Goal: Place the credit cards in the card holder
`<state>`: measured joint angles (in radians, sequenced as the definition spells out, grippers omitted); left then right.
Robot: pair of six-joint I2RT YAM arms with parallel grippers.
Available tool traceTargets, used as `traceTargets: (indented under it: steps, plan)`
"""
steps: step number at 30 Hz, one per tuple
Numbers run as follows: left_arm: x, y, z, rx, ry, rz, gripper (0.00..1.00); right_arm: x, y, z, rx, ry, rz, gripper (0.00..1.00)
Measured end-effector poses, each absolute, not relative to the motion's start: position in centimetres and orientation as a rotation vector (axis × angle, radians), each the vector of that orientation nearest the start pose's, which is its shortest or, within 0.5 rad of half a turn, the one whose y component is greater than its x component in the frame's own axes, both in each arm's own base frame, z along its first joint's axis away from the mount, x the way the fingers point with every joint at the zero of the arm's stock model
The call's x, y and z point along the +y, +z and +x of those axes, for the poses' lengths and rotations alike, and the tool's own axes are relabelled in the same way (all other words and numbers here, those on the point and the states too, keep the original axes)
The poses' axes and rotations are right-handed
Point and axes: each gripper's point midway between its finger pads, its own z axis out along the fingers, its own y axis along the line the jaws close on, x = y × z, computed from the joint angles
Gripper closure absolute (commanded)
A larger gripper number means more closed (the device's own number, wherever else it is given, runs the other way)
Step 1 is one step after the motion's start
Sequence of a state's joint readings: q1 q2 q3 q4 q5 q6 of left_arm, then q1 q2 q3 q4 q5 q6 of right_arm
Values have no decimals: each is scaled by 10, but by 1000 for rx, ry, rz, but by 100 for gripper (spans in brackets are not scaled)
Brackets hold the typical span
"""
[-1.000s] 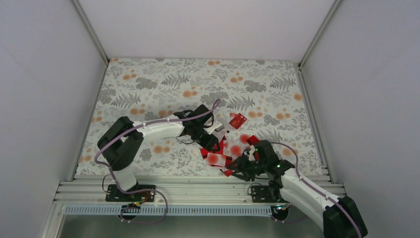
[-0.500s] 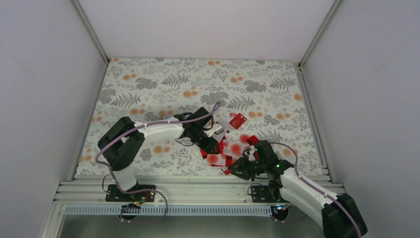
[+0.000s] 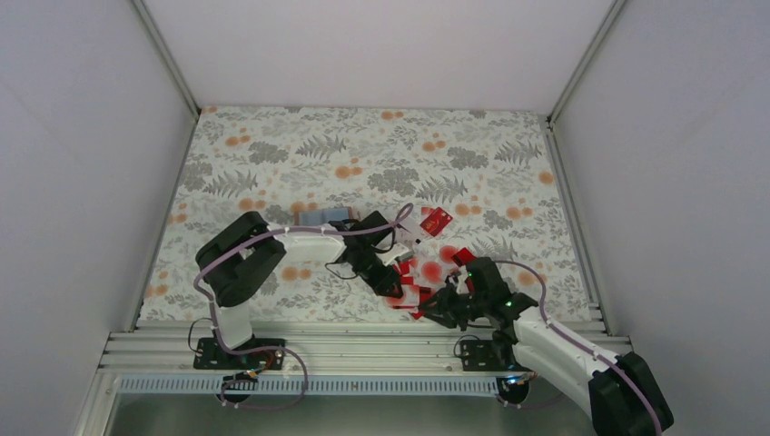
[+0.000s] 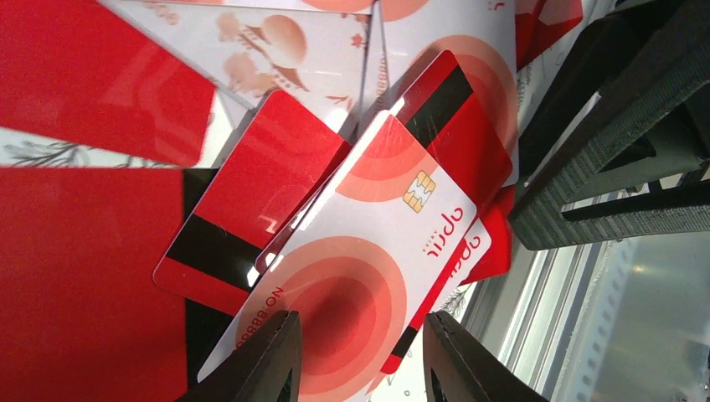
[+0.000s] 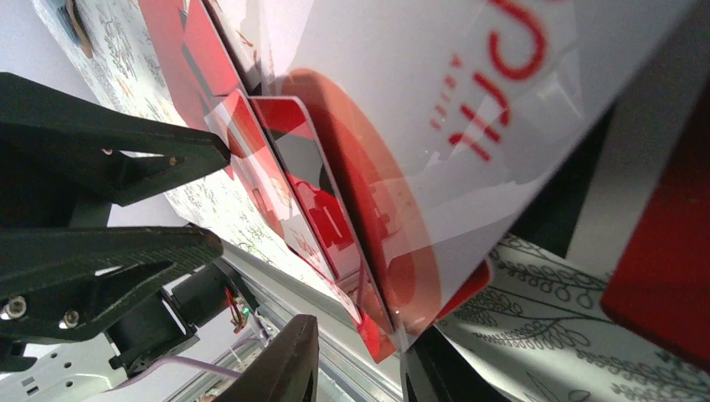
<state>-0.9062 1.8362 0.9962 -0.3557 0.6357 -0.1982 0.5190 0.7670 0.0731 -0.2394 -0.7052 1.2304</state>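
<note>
Left wrist view, left hand spread above credit cards, right hand, closure unclear

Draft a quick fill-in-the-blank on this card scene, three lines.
The topmost card in the left wrist view is white with a gold ____.
The red card left of it in that view has a ____ stripe.
In the top view, ____ arms reach the card pile.
Missing words: chip; black; both.

My left fingers now sit nearer the front edge, over the credit cards, and the card holder now lies uncovered. My right fingers stand closer together than before.
</note>
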Motion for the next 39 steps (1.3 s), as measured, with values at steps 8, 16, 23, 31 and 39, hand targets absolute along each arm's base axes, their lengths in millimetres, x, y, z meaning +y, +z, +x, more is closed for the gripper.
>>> traceTargets:
  steps: [8, 16, 23, 31, 39]
  plan:
    - [-367, 27, 144, 2674, -1133, 1251, 65, 185, 21, 103, 2845, 1419, 683, 77]
    - [-372, 28, 143, 2669, -1175, 1259, 66, 184, 25, 110, 2798, 1402, 664, 81]
    - [-373, 29, 145, 2691, -1208, 1245, 67, 181, 23, 113, 2804, 1356, 666, 87]
    - [-369, 34, 155, 2705, -1268, 1185, 67, 187, 39, 126, 2771, 1357, 584, 93]
    - [-366, 43, 167, 2715, -1323, 1104, 67, 197, 61, 142, 2731, 1376, 492, 96]
